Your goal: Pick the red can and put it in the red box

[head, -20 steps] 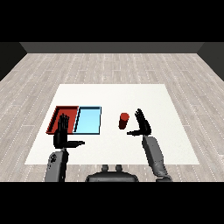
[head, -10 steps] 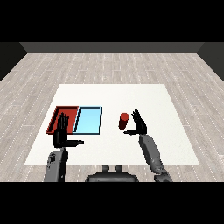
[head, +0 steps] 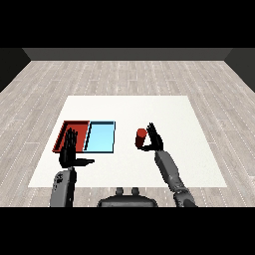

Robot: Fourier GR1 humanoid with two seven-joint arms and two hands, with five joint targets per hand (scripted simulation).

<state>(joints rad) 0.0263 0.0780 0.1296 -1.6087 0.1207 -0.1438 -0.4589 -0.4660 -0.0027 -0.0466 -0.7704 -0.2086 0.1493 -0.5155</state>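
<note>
Right hand (head: 154, 141): fingers spread and straight, set just right of the red can, holding nothing.
Left hand (head: 68, 152): fingers straight and pointing up, thumb out to the side, over the near edge of the red tray.
Red can (head: 141, 138): upright on the white table (head: 199, 129), right of both trays.
Red tray (head: 64, 132): leftmost, touching the light blue tray (head: 101, 137) beside it.
</note>
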